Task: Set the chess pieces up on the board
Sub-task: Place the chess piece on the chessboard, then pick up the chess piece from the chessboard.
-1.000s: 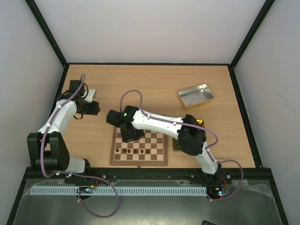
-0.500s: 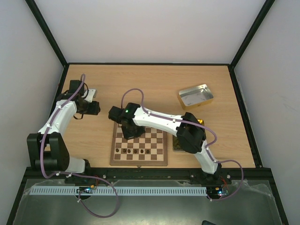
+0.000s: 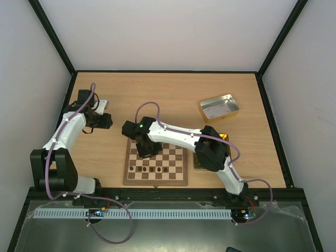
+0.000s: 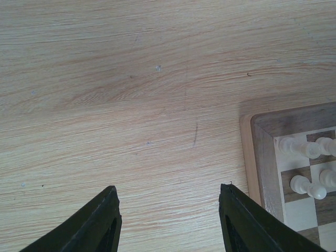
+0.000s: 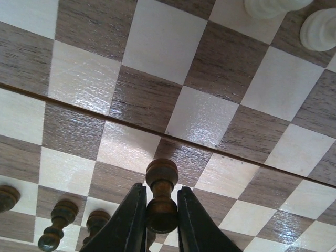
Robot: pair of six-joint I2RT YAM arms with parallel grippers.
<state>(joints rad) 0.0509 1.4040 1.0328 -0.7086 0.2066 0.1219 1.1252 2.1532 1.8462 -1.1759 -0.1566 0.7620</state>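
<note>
My right gripper (image 5: 161,188) hangs low over the chessboard (image 5: 157,37), jaws drawn narrow around a dark pawn (image 5: 161,173). The two black fingers (image 5: 131,220) press against either side of its round head, and its foot pokes out beyond the tips. Whether its foot touches the wood I cannot tell. It hangs above a dark square, just on the near side of the seam that runs across the board.

To the lower left of my fingers stand a few more dark pieces (image 5: 58,227), upright and close together in a line. At the top right corner of that view are two cream pieces (image 5: 320,29), well apart from the pawn I hold.

My left gripper (image 4: 169,188) is off to the side over the bare table (image 4: 131,79). Its jaws are spread wide with nothing between them, only wood grain. The board's bordered corner shows at the right of that wrist view, with cream men on its nearest squares.

From above, my right arm reaches across the board to its far left part. A silver tin (image 3: 219,107) lies on the far right of the table, well apart from the board. A gold tin (image 3: 198,164) sits just beside the board's right edge — mostly hidden under my right arm.
</note>
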